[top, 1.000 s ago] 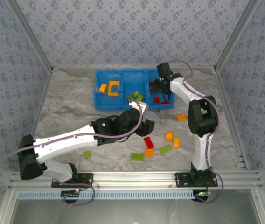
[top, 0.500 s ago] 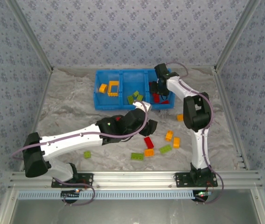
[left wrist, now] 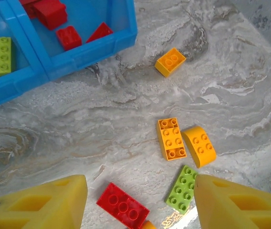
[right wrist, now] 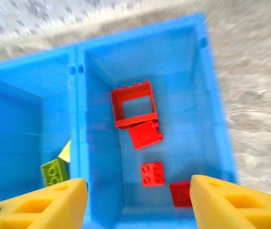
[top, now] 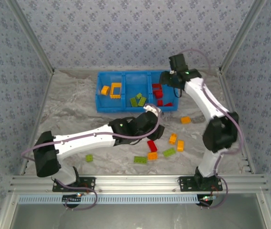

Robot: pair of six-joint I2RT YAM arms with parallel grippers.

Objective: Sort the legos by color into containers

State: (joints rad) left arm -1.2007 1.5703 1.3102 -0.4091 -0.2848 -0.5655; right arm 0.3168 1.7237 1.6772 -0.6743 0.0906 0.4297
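Left gripper (left wrist: 140, 193) half-spread, empty. Right gripper (right wrist: 138, 191) spread, empty, over red compartment of bright blue three-section plastic bin (right wrist: 81, 143). Small red rectangular plastic brick (left wrist: 122, 206) lies on grey marbled table (left wrist: 102, 124), below, between my fingers (left wrist: 35, 202). I judge: centre, turn wrist, drop straight, pinch narrow width.

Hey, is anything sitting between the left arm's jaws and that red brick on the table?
Nothing visible does. The red brick lies on the table, seen between the open jaws; a green brick and an orange piece sit close beside it, not over it.
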